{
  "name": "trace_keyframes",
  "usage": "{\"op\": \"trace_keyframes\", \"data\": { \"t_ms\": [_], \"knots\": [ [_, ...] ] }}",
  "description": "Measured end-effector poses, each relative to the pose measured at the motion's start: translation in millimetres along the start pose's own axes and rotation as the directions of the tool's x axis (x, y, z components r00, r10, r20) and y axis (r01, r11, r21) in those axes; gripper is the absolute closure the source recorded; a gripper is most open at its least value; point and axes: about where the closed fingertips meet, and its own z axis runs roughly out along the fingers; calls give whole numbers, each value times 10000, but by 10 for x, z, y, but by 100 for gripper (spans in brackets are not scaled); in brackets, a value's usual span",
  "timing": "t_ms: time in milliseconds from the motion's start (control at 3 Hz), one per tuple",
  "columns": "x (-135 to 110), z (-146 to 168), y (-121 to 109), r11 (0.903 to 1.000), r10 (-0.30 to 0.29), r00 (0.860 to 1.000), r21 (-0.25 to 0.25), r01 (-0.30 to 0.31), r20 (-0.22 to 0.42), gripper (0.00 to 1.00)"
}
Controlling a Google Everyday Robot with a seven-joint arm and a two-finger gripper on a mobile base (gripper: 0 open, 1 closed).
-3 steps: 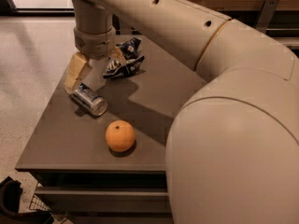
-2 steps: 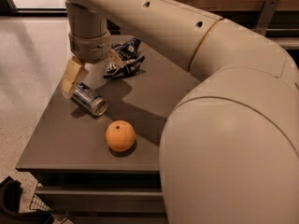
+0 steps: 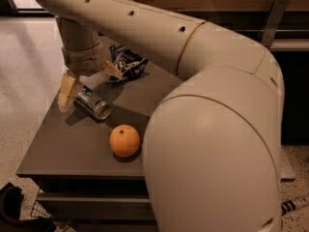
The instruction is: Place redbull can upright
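Note:
The redbull can [image 3: 92, 103] lies on its side on the brown table [image 3: 63, 144], its shiny round top facing the front right. My gripper [image 3: 89, 81] hangs straight down over the can's far end, open, with one tan finger [image 3: 66, 89] to the can's left and the other finger [image 3: 112, 70] to its right. The fingers straddle the can without closing on it.
An orange [image 3: 124, 140] sits in front of the can, near the table's front edge. A wrinkly blue-and-white snack bag [image 3: 126, 62] lies behind the gripper. My large arm covers the table's right side. Tiled floor lies to the left.
The gripper has shifted left and lower, so its fingers now sit on either side of the can's far end. The can and orange have not moved on the table.

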Motion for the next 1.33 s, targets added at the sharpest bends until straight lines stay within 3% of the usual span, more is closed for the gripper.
{"op": "trace_keyframes", "data": {
  "t_ms": [333, 1333],
  "knots": [
    [-17, 68, 33, 10000, 20, 9999, -66, -21, -114, 0],
    [-189, 124, 56, 9999, 2, 9990, -140, 5, 439, 71]
  ]
}}
